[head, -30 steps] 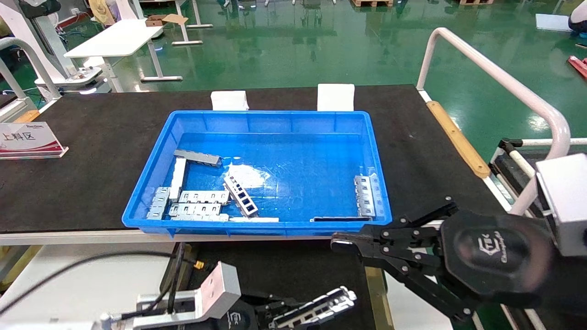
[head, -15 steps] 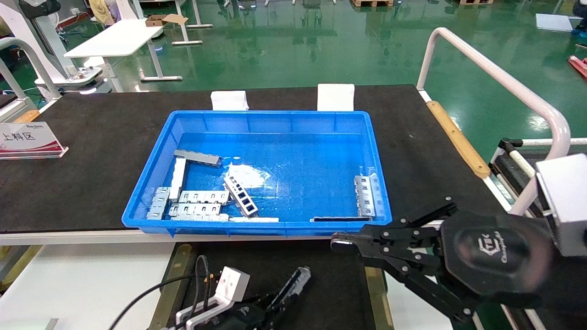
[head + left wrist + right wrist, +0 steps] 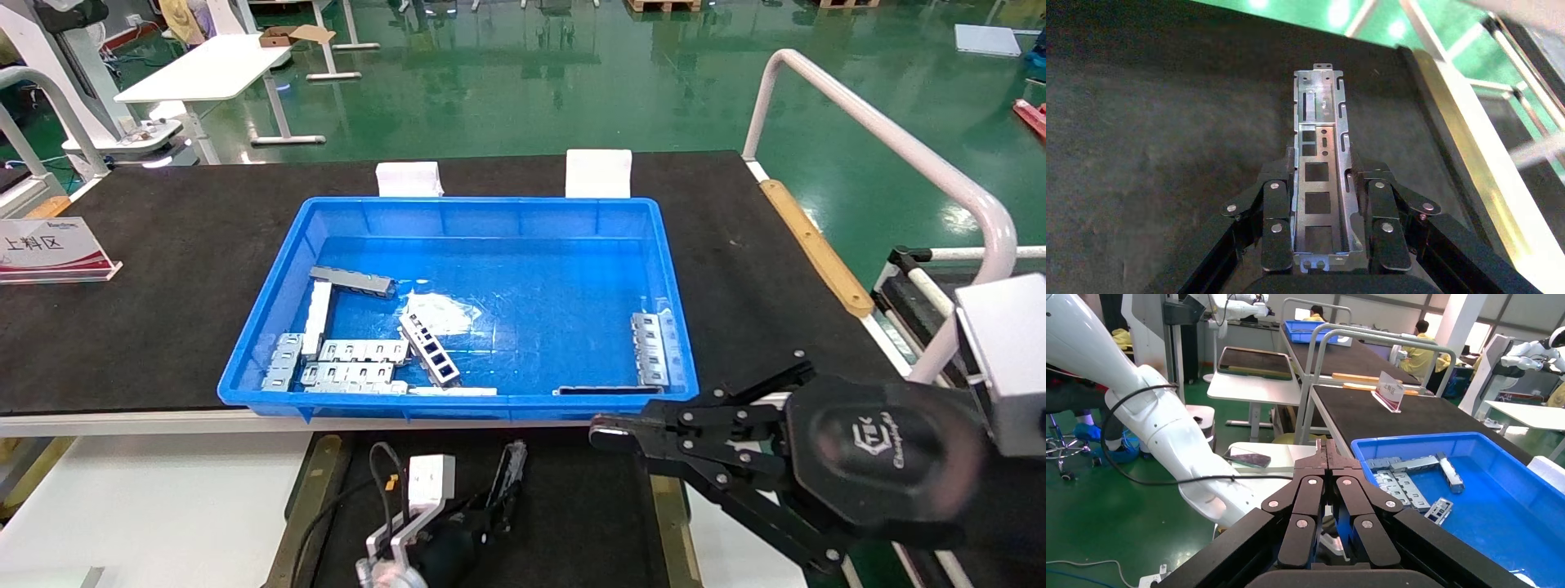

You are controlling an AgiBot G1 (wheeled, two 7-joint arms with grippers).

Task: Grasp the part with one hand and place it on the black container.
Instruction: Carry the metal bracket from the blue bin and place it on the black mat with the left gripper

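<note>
Part grasped, over the container, not released yet.
Left gripper [image 3: 1322, 236] clamps the part [image 3: 1321, 177] low over the black container [image 3: 572, 506], near of the bin [image 3: 490, 220]. Versus 0.5 s ago, part has swung more upright and nearer centre. Right gripper [image 3: 1326, 450] parked right, fingers together.

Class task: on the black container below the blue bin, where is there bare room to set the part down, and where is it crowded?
The black container is bare between its brass strips, right of the left gripper, which holds the part above it. In the blue bin the middle is free; its near-left corner is crowded. The right gripper hangs shut beside it.
</note>
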